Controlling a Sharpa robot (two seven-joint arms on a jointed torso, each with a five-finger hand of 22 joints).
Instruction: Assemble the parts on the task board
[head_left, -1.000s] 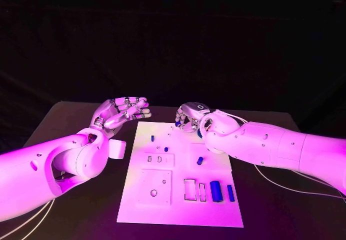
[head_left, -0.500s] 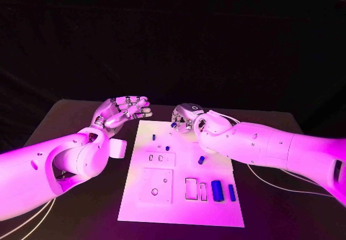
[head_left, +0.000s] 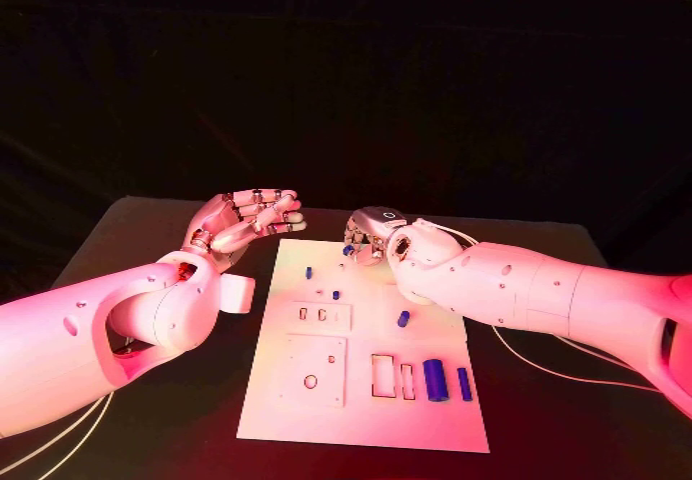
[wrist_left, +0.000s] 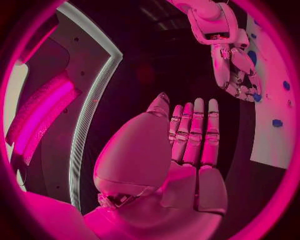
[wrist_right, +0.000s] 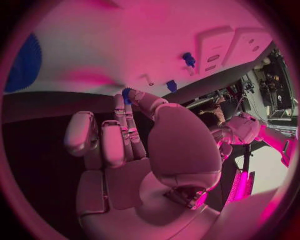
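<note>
Nearest on the task board (head_left: 361, 415): a row of parts at the near right. A large blue cylinder (head_left: 434, 380) lies flat beside a thinner blue bar (head_left: 464, 384), both with their long axes running near to far, just beside two narrow rectangular slots (head_left: 382, 375). To their left sits a raised square block with an oval hole (head_left: 310, 381).

Mid-board: a short blue peg (head_left: 402, 319) lies flat, its long axis near to far and slightly tilted. Further on, a smaller block with two slots (head_left: 312, 314), then two small blue pegs (head_left: 307, 271) toward the far left.

Far edge: the right hand (head_left: 372, 234) hangs over the board's far end, fingers bunched downward. The head view shows only a speck of blue at its fingertips. The right wrist view shows more: a small blue part (wrist_right: 127, 93) pinched at the fingertips, just off the white surface, near a thin pin (wrist_right: 147, 79). The left wrist view shows that same blue piece (wrist_left: 257, 97) at the fingertip cluster; which way it points, cannot tell.

The left hand (head_left: 242, 224) is off the board's far left corner, above the black table (head_left: 130, 235), palm facing sideways, holding nothing. The left wrist view shows its fingers (wrist_left: 195, 131) straight and side by side.
</note>
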